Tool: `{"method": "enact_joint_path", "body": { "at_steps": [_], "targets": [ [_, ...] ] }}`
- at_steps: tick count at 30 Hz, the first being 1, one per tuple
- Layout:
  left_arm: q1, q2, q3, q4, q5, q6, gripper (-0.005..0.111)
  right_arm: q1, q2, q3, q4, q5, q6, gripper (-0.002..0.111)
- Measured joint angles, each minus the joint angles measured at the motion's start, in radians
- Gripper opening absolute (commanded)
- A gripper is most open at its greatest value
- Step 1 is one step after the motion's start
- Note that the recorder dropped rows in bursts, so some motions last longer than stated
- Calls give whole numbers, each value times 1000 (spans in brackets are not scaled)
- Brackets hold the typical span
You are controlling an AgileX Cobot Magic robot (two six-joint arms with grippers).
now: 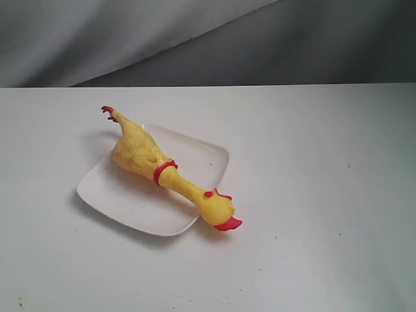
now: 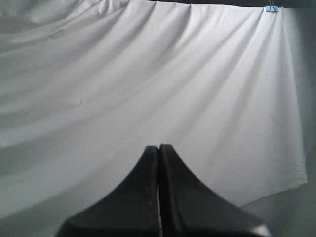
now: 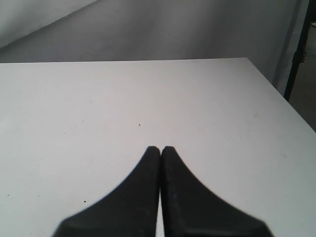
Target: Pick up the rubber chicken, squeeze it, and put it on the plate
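Note:
The yellow rubber chicken (image 1: 156,166) lies diagonally across the white plate (image 1: 117,195) in the exterior view. Its red feet stick out past the plate's far left corner and its head with the red beak hangs over the near right edge onto the table. Neither arm shows in the exterior view. My left gripper (image 2: 158,147) is shut with nothing between its fingers and faces a white cloth backdrop. My right gripper (image 3: 160,148) is also shut and empty, hovering over bare white table. The chicken and plate are out of both wrist views.
The white table (image 1: 312,195) spreads around the plate. A grey cloth backdrop (image 1: 195,39) hangs behind the table's far edge. In the right wrist view the table's side edge (image 3: 281,98) and a dark stand pole (image 3: 298,49) show.

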Motion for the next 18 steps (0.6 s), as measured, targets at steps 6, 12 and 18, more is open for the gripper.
{"method": "enact_joint_path", "body": {
  "at_steps": [6,12,18],
  "targets": [
    [1,-11,244,-7,-179,0,0,0,0,0,0,0,0,0],
    [1,-11,392,-11,-211,-15,0,0,0,0,0,0,0,0],
    [1,-11,493,-8,-217,-15,0,0,0,0,0,0,0,0]
  ]
}}
